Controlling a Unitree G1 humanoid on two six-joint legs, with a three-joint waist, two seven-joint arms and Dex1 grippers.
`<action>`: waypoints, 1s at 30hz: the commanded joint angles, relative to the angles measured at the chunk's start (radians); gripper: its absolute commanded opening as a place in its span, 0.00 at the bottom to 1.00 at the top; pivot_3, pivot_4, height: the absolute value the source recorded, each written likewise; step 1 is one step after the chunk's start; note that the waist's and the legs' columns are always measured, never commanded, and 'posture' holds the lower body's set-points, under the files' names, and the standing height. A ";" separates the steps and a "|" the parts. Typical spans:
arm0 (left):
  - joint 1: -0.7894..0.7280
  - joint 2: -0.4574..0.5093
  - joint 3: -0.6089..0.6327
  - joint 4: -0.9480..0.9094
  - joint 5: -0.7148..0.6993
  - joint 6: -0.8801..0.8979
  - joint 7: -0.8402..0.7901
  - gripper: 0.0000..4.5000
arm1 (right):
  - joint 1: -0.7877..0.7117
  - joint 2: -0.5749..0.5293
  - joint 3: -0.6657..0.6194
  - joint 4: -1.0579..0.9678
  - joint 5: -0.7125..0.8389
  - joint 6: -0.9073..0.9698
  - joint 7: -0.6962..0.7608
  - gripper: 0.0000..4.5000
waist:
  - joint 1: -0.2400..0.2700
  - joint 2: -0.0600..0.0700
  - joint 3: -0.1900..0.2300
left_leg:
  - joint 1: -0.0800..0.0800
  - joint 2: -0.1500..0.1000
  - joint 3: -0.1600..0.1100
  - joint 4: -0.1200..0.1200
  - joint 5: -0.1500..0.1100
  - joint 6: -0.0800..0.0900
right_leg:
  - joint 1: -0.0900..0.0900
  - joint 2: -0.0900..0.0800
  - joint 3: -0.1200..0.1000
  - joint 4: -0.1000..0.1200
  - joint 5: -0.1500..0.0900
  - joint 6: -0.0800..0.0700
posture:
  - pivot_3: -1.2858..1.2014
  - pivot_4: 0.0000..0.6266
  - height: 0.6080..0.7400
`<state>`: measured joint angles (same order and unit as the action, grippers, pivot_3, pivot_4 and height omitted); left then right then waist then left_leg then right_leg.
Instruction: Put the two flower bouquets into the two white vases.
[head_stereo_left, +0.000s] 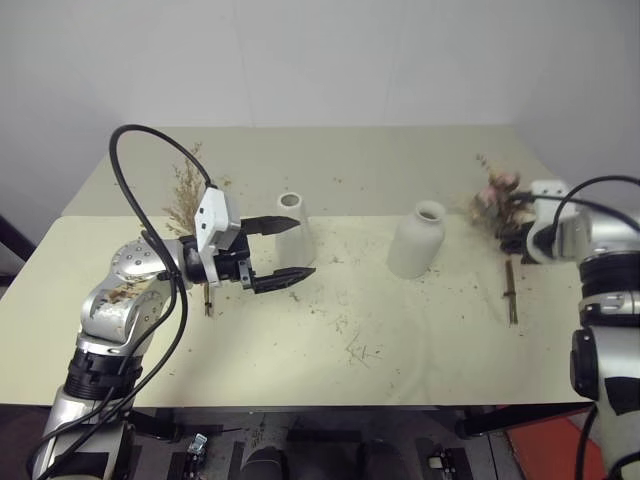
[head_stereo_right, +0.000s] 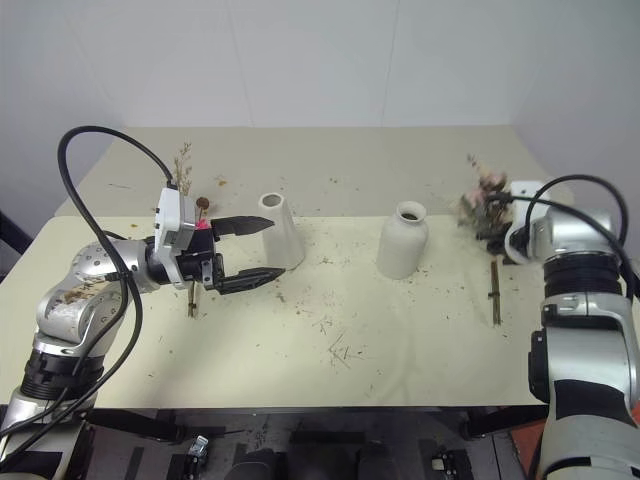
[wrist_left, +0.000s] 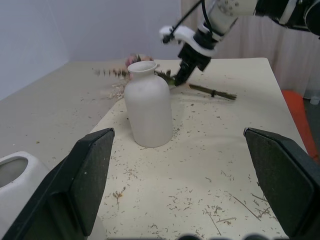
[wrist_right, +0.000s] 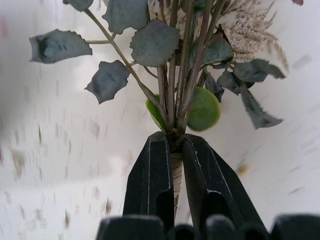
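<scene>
My right gripper (wrist_right: 173, 142) is shut on the bound stems of the cream and pale pink rose bouquet (head_stereo_left: 497, 196), at the table's right side. Its grey-green leaves (wrist_right: 154, 43) fan out past the fingertips, and the stem end (head_stereo_left: 511, 292) trails toward me. The rounded white vase (head_stereo_left: 415, 240) stands upright to the left of that gripper. My left gripper (head_stereo_left: 311, 246) is open, held level just in front of the slim conical vase (head_stereo_left: 294, 214), which is beside its fingers rather than between them. Behind that gripper the tan grass bouquet (head_stereo_left: 184, 196) lies on the table, its pink daisy (head_stereo_right: 203, 226) half hidden.
A cream mat (head_stereo_left: 400, 350) covers the near half of the table and is strewn with dried flower bits. A black cable (head_stereo_left: 125, 190) loops over my left arm. The table's front edge (head_stereo_left: 330, 402) is close to me.
</scene>
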<state>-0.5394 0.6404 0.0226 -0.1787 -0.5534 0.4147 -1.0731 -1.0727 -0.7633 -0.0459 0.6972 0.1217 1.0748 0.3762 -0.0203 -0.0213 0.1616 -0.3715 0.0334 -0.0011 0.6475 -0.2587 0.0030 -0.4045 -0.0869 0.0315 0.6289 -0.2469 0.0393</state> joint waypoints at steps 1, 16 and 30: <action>-0.026 0.003 0.020 0.001 -0.003 -0.024 -0.007 1.00 | 0.003 0.009 -0.138 -0.189 -0.017 -0.253 -0.158 0.03 | 0.000 0.001 0.000 | 0.000 0.000 0.000 0.000 0.000 0.000 | 0.000 0.000 0.000 0.000 0.000 0.000 | 0.52 0.24 1.00; -0.046 0.014 0.022 0.031 0.001 -0.022 -0.041 1.00 | 0.254 0.367 -0.420 -0.795 0.320 -0.766 -0.166 0.03 | -0.001 0.002 -0.001 | 0.000 0.000 0.000 0.000 0.000 0.000 | 0.000 0.000 0.001 0.003 0.002 0.001 | 0.52 0.24 1.00; -0.037 0.005 0.011 0.034 0.008 -0.023 -0.051 1.00 | 0.374 0.405 -0.328 -0.883 0.383 -0.757 -0.125 0.03 | -0.001 0.003 -0.001 | 0.002 0.000 0.000 0.001 0.000 0.000 | 0.000 0.000 0.001 0.002 0.002 0.001 | 0.52 0.24 1.00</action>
<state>-0.5653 0.6448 0.0215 -0.1317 -0.5390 0.4116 -1.1200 -0.6854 -0.3499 -0.3761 -0.1635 0.4945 0.3405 0.2403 -0.0217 -0.0187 0.1605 -0.3699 0.0336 -0.0008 0.6480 -0.2587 0.0030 -0.4041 -0.0866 0.0331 0.6313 -0.2453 0.0402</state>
